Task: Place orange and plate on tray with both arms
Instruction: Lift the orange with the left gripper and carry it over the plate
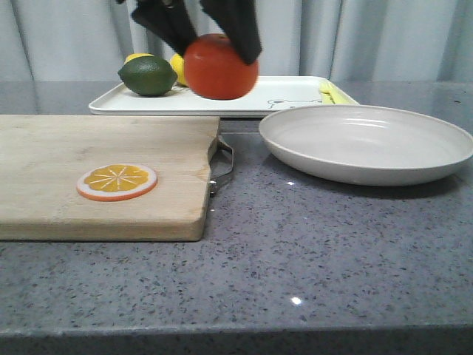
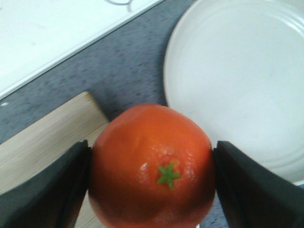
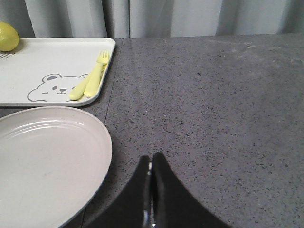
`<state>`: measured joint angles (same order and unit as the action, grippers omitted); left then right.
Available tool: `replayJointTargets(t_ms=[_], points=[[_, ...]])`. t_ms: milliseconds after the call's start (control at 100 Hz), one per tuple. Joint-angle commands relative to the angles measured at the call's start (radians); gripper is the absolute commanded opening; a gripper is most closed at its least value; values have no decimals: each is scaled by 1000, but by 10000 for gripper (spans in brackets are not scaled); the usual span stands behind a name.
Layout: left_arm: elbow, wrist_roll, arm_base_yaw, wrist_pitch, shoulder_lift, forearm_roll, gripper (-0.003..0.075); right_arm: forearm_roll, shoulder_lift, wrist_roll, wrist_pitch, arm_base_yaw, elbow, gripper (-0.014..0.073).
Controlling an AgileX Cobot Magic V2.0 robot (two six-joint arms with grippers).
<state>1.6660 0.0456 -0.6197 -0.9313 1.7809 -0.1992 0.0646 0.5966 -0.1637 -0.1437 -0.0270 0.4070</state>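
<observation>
The orange (image 1: 220, 66) is pinched between the two black fingers of the left gripper (image 2: 152, 173) and is held up in the air. In the front view it is seen in front of the tray (image 1: 292, 100), near the tray's front edge, but it has not been set down yet. The green stem is turned toward the wrist camera.

The plate (image 1: 366, 142) is lying on the bench, just in front of the tray's right end and beside the cutting board (image 1: 59, 159). It is not being touched by anything.

The right gripper (image 3: 151, 183) is kept well above the bench, near the plate's right edge. Its jaws are pressed together and nothing is held in them.

So the orange is judged to be partly done. It is lifted but must be put on the tray. The plate's part is not begun.
</observation>
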Motion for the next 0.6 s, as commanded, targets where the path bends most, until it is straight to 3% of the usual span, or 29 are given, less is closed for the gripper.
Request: replayJointTargets(t_ms=[0,310,590], points=[[81,5,-59,48,-8,-19,283,8,8,0,75,-1,35,-59],[277,5,-185,48,158,-19,283,8,8,0,75,-1,35,-59],[325,5,-196,48,223,-20,283,8,8,0,75,-1,35,-59]])
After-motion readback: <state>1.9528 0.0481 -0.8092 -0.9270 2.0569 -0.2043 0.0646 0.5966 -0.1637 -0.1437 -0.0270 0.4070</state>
